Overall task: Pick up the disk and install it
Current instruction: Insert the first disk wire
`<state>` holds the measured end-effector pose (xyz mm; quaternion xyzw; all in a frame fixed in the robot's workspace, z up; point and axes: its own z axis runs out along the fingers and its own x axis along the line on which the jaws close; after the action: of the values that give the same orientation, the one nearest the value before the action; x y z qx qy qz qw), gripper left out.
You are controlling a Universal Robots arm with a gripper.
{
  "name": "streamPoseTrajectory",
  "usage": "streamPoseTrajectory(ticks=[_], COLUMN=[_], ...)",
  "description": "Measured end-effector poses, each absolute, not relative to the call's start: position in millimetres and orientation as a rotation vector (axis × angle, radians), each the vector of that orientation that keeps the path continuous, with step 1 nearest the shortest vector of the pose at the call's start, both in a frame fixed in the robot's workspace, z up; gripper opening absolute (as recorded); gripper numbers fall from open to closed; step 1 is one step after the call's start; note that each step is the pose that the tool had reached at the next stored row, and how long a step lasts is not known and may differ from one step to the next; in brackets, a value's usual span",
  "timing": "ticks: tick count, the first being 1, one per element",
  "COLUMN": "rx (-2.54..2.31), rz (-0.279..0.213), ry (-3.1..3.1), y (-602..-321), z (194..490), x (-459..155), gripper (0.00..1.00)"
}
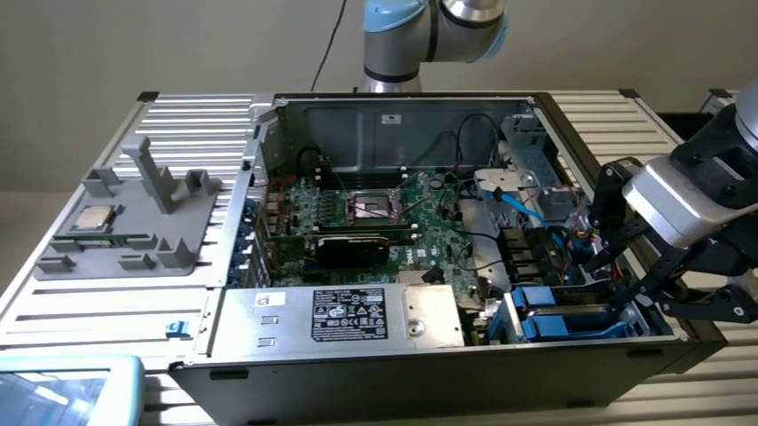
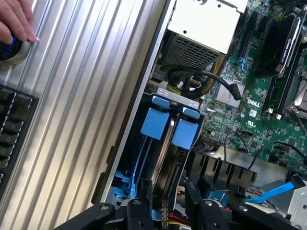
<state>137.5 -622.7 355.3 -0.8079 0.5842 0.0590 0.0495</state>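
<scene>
In the wrist view my gripper (image 2: pixel 167 188) hangs over the drive bay (image 2: pixel 144 158) at the corner of the open computer case. Its two black fingers (image 2: pixel 144 191) close on the end of a thin dark slab seen edge-on, the disk (image 2: pixel 168 167). The slab runs down into the bay between two blue plastic tabs (image 2: pixel 154 123). Its face and label are hidden. In the exterior view the gripper (image 1: pixel 624 288) reaches into the case's near corner on that view's right, above the blue bay brackets (image 1: pixel 556 319).
The case holds a green motherboard (image 1: pixel 367 213), a silver power supply box (image 1: pixel 355 315) and a loose blue cable (image 1: pixel 521 204) beside the bay. A grey fixture with a CPU chip (image 1: pixel 95 217) sits at the exterior view's left. A hand (image 2: pixel 14 19) rests on a button near a keyboard (image 2: pixel 14 124).
</scene>
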Motion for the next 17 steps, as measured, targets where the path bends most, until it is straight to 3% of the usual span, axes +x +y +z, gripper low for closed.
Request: streamPoseTrajectory(ticks=[17], rx=[-2.457], rz=[0.188], ry=[1.777], y=[-625.7], z=[349.0], x=[140.2], gripper=[0.4])
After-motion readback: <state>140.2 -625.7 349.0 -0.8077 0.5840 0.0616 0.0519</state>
